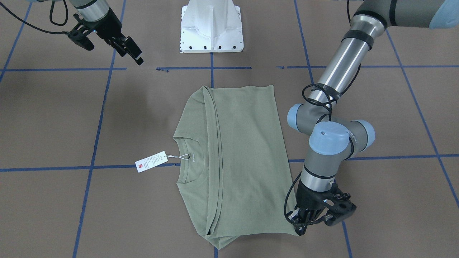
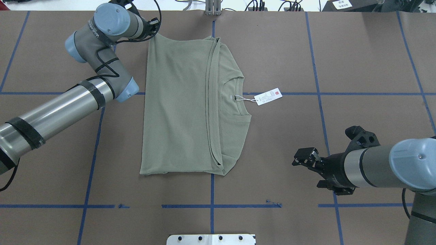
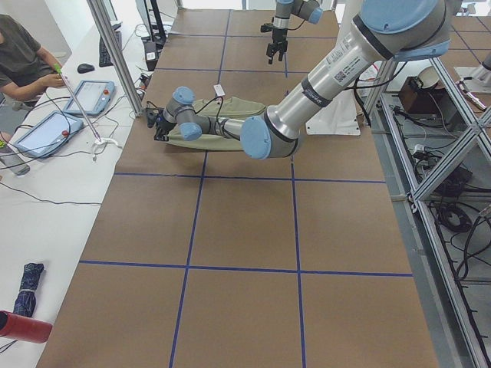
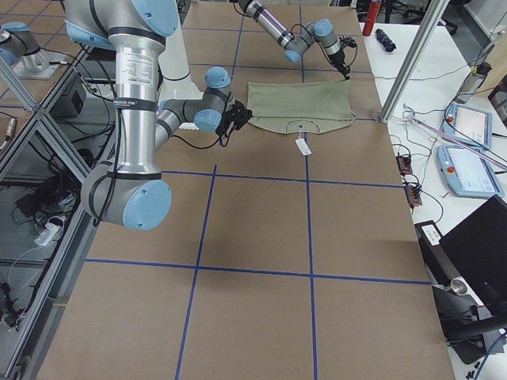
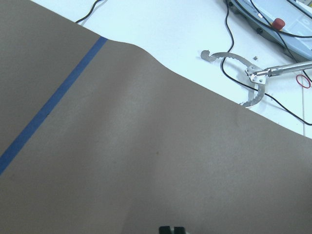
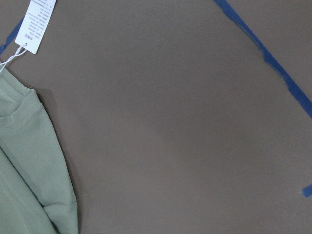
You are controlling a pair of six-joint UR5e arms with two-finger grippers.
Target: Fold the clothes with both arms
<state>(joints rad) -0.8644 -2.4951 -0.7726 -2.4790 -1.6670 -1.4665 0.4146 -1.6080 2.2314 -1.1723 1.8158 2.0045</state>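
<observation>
The sage-green shirt (image 1: 244, 154) lies flat mid-table, folded crosswise, neck and white hang tag (image 1: 151, 161) toward the right arm's side; it also shows in the overhead view (image 2: 177, 109). My left gripper (image 1: 300, 224) is low at the far corner of the shirt's folded edge, by the table's far edge (image 2: 154, 26). In its wrist view the fingertips (image 5: 171, 230) are together over bare paper, with no cloth between them. My right gripper (image 2: 308, 166) hovers apart from the shirt, near the robot. Its wrist view shows no fingertips, only shirt edge (image 6: 29, 170) and tag (image 6: 36, 24).
The white base plate (image 1: 211, 28) stands at the robot's side of the table. Blue tape lines (image 2: 340, 93) grid the brown paper. Past the far edge is a white bench with tablets (image 3: 46, 130), cables and an upright metal pole (image 3: 115, 54).
</observation>
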